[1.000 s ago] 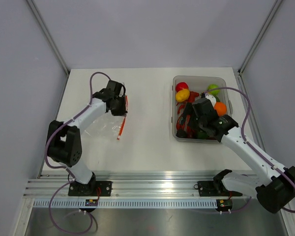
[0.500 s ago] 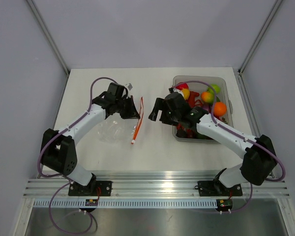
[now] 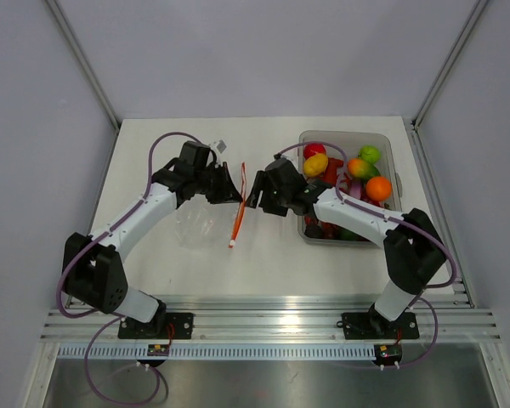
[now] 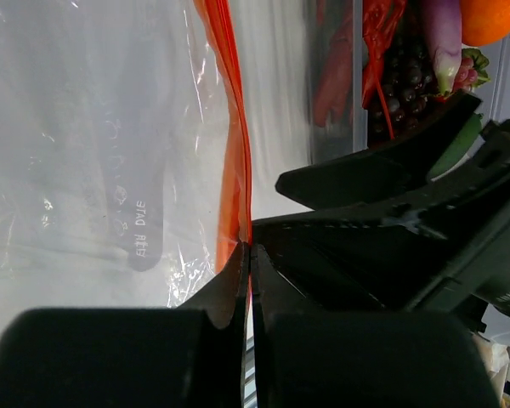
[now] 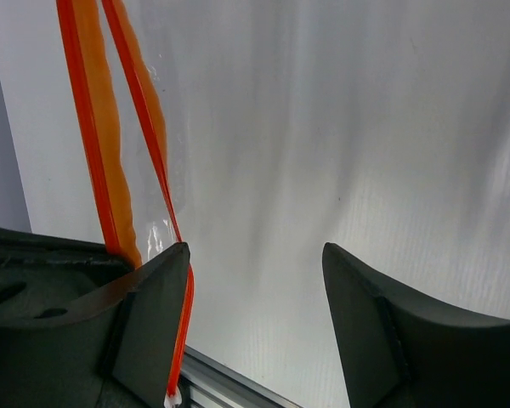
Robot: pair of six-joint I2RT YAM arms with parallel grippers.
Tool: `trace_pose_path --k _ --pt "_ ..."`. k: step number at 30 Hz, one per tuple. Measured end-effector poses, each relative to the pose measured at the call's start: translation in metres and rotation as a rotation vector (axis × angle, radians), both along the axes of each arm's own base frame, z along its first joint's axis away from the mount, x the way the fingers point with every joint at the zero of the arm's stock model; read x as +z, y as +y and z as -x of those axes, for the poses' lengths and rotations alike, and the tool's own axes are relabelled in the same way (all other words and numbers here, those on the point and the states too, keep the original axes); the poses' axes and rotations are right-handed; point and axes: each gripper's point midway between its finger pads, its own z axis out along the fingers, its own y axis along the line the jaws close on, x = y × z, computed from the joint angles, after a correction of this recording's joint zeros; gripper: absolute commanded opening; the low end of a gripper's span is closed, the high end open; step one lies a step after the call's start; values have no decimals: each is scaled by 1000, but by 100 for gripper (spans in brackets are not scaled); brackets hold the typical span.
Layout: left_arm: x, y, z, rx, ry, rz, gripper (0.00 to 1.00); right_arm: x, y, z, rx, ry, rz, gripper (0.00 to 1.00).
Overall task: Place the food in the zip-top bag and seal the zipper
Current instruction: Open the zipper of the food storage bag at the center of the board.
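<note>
The see-through zip-top bag (image 3: pixel 195 223) lies left of centre, its red-orange zipper (image 3: pixel 239 212) lifted at the top end. My left gripper (image 3: pixel 235 192) is shut on the zipper strip (image 4: pixel 235 161), pinching it between its jaws. My right gripper (image 3: pixel 253 189) is open right beside the zipper; in the right wrist view the red strip (image 5: pixel 93 153) runs along the left finger (image 5: pixel 157 314) and nothing is between the jaws. The food (image 3: pixel 348 174), red, yellow, green, orange and dark pieces, lies in the clear tub (image 3: pixel 302 221) at the right.
The rigid clear tub stands at the right side of the white table (image 3: pixel 263 255). An aluminium rail (image 3: pixel 263 323) runs along the near edge. Grey walls enclose the table on three sides.
My right gripper has swung left from over the tub to the bag's mouth. My left gripper has carried the zipper edge rightwards toward the centre.
</note>
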Motion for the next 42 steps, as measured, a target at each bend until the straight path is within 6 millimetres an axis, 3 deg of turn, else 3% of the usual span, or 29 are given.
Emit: trace_pose_path --k 5,9,15,23,34,37,38,39,41,42 --pt "1 0 1 -1 -1 2 0 -11 12 -1 22 26 -30 57" --pt "3 1 2 -2 -2 1 0 -12 17 -3 23 32 -49 60" --pt "2 3 5 -5 5 -6 0 4 15 -1 10 -9 -100 67" --pt "2 3 6 -6 6 -8 0 44 7 -2 -27 -101 -169 67" --pt "12 4 10 -10 -15 3 0 11 15 -4 -18 -39 -139 65" --pt "14 3 11 -15 -17 9 0 -5 23 -4 10 -4 -136 53" --pt "14 4 11 -17 -18 9 0 -11 26 -5 19 8 -131 32" --pt "14 4 12 -20 -20 6 0 -16 27 -5 24 16 -125 21" --pt "13 6 13 -24 -19 -4 0 -23 27 -4 26 30 -113 1" --pt "12 8 15 -23 -18 -17 0 -25 25 -4 20 35 -102 0"
